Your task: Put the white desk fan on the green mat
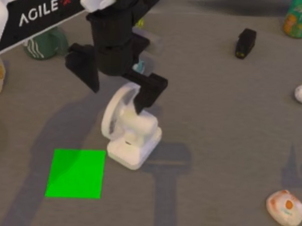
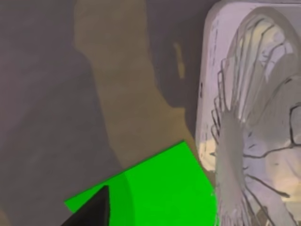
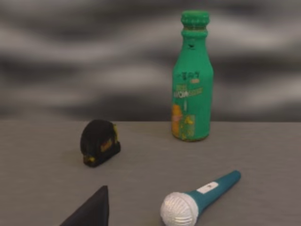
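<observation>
You're in a rendered sim test scene: plain grey desk [image 1: 225, 110], blurred backdrop, random props, e.g. green plastic bottle [image 3: 192, 77], black tape measure [image 3: 99, 142].

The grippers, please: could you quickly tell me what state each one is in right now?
Left gripper: open, jaws astride the white desk fan, not holding it.
Right gripper: cannot be told.

White desk fan [image 2: 254, 117] just beside green mat [image 2: 160, 188].

Grey-brown matte table [image 1: 225, 120] under overhead light, hard shadows; blurred grey wall [image 3: 94, 56] behind
</observation>
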